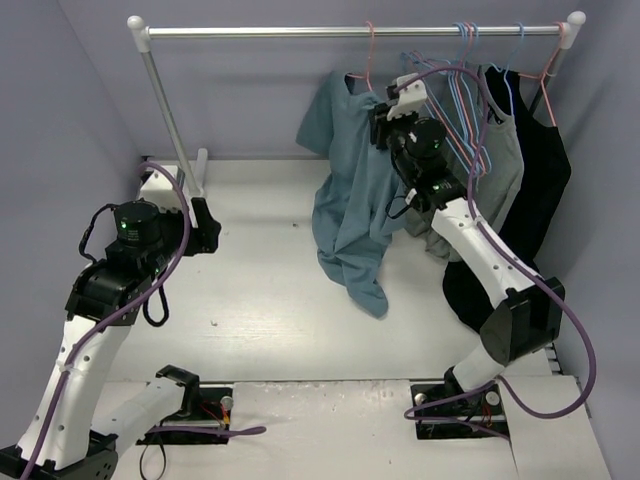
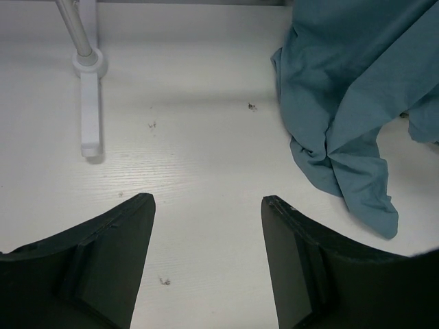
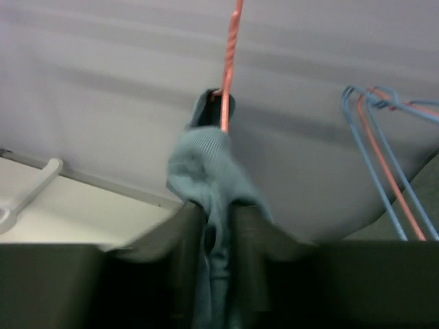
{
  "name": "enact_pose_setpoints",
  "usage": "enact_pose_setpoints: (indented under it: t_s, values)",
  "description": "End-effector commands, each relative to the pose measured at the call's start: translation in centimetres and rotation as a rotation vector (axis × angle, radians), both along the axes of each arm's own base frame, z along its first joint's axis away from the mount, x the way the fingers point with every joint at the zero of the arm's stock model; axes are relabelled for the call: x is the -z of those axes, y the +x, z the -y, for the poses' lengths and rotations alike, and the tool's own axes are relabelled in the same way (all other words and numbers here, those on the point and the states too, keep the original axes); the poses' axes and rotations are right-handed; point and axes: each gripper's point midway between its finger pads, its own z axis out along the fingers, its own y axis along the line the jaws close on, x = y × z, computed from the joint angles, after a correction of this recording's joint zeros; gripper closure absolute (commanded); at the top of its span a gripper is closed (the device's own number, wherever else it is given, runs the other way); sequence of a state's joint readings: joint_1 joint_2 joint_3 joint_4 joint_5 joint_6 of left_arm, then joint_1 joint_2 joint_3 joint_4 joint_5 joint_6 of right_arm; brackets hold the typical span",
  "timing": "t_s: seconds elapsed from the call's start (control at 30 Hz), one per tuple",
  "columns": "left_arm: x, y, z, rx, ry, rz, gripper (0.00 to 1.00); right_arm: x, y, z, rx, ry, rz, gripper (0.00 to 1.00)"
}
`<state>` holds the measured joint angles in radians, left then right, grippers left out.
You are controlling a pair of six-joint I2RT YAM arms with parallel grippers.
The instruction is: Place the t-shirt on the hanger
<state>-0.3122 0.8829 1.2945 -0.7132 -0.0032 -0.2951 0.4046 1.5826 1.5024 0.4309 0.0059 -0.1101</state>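
Note:
The teal-blue t-shirt (image 1: 352, 205) hangs bunched from the rail area, its lower end trailing on the table; it also shows in the left wrist view (image 2: 350, 103). The salmon-pink hanger (image 1: 371, 62) hooks on the rail, its wire running down into the shirt's collar (image 3: 226, 75). My right gripper (image 1: 385, 115) is starting to open on the shirt's ribbed collar (image 3: 206, 164) just below the hanger wire. My left gripper (image 2: 208, 205) is open and empty, well above the table to the left of the shirt.
A clothes rail (image 1: 350, 32) spans the back, with a slanted left post (image 1: 170, 115) and a white foot (image 2: 90, 103). Light-blue wire hangers (image 1: 462, 70), a grey shirt (image 1: 505, 170) and a black garment (image 1: 535, 190) hang at the right.

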Motion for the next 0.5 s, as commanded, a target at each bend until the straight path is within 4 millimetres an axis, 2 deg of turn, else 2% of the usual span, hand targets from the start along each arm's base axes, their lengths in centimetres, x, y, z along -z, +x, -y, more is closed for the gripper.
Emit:
enact_pose_setpoints:
  t_s: [0.0, 0.03, 0.07, 0.13, 0.27, 0.3, 0.33, 0.37, 0.43, 0.47]
  values:
    - [-0.9, 0.5, 0.1, 0.003, 0.000, 0.029, 0.37, -5.7, -2.4, 0.6, -0.028, 0.104, 0.156, 0.69]
    - [-0.9, 0.5, 0.1, 0.003, 0.001, 0.026, 0.37, -5.5, -2.6, 0.6, -0.031, 0.102, 0.148, 0.49]
    - [-0.8, 0.3, 0.0, 0.004, 0.005, 0.019, 0.37, -4.8, -2.9, 0.7, -0.034, 0.094, 0.131, 0.41]
    - [-1.0, 0.1, -0.1, 0.002, 0.010, 0.016, 0.37, -5.1, -4.4, 1.4, -0.030, 0.087, 0.122, 0.26]
    - [-0.8, -1.0, -1.0, -0.016, 0.044, -0.020, 0.37, -5.5, -7.9, 3.2, -0.011, 0.064, 0.107, 0.15]
    - [-1.2, -1.2, -1.4, -0.029, 0.053, -0.015, 0.37, -5.7, -9.6, 4.0, -0.009, 0.055, 0.100, 0.14]
    - [-1.2, -1.4, -1.6, -0.034, 0.063, -0.020, 0.37, -5.5, -10.3, 4.9, 0.022, 0.047, 0.093, 0.12]
    - [-0.9, -1.8, -1.9, -0.037, 0.076, -0.039, 0.37, -6.0, -12.2, 5.9, 0.029, 0.040, 0.092, 0.10]
    - [-1.4, -2.4, -2.5, -0.060, 0.087, -0.030, 0.37, -5.0, -13.8, 6.9, 0.045, 0.024, 0.064, 0.03]
    - [-1.3, -2.6, -2.8, -0.067, 0.100, -0.038, 0.37, -5.0, -15.5, 7.9, 0.060, 0.014, 0.059, 0.01]
